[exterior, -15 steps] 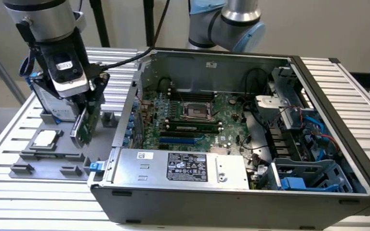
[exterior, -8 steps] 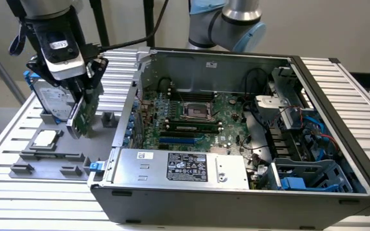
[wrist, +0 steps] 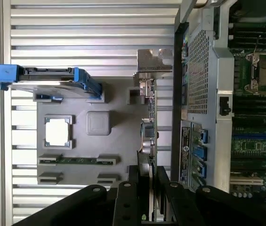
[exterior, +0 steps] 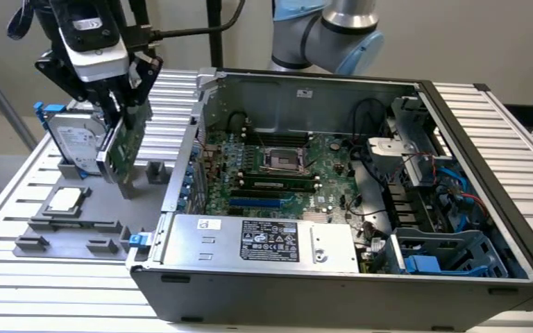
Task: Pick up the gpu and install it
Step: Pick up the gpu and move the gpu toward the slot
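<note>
Presently, the gripper [exterior: 124, 104] pinches the gpu [exterior: 124, 154], the card standing upright just outside the computer case [exterior: 341, 300], between that case and the hard drive [exterior: 72, 142].

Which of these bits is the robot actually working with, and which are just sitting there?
Part of the job:
- the gpu, gripped in the robot's hand
- the open computer case

Just lying about:
- the hard drive with blue rails
- the square CPU chip on the grey tray
</note>
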`<state>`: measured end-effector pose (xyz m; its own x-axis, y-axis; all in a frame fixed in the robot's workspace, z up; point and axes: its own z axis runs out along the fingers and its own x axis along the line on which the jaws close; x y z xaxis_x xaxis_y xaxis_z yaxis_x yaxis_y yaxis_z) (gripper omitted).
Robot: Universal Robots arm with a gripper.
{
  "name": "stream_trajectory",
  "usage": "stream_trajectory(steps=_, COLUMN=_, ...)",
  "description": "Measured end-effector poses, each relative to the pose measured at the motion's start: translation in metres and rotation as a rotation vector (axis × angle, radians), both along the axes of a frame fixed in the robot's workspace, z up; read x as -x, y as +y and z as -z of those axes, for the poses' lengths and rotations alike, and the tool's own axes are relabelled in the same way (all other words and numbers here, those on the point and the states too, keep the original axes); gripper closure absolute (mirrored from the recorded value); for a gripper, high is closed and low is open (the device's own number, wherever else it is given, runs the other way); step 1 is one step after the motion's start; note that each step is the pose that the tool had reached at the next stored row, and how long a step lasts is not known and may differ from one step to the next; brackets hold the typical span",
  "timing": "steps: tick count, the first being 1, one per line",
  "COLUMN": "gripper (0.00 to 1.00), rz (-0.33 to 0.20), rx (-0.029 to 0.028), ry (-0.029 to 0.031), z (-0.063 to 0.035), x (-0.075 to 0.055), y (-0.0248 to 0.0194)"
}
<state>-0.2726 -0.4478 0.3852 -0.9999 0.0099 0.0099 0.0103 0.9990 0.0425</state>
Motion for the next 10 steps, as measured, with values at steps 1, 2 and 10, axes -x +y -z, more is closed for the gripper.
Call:
stream_trajectory(steps=1, gripper=0.73, rz=0.0, rx=0.0, ry=0.0022, z=-0.0046, x=-0.003, y=0.0)
stream_trajectory(steps=2, gripper=0.73, rz=0.0, rx=-0.0001, ry=0.0046, z=-0.0091, x=-0.007, y=0.0)
stream_trajectory(steps=10, gripper=0.73, rz=0.0, rx=-0.0001, ry=0.035, z=-0.038, x=-0.039, y=0.0)
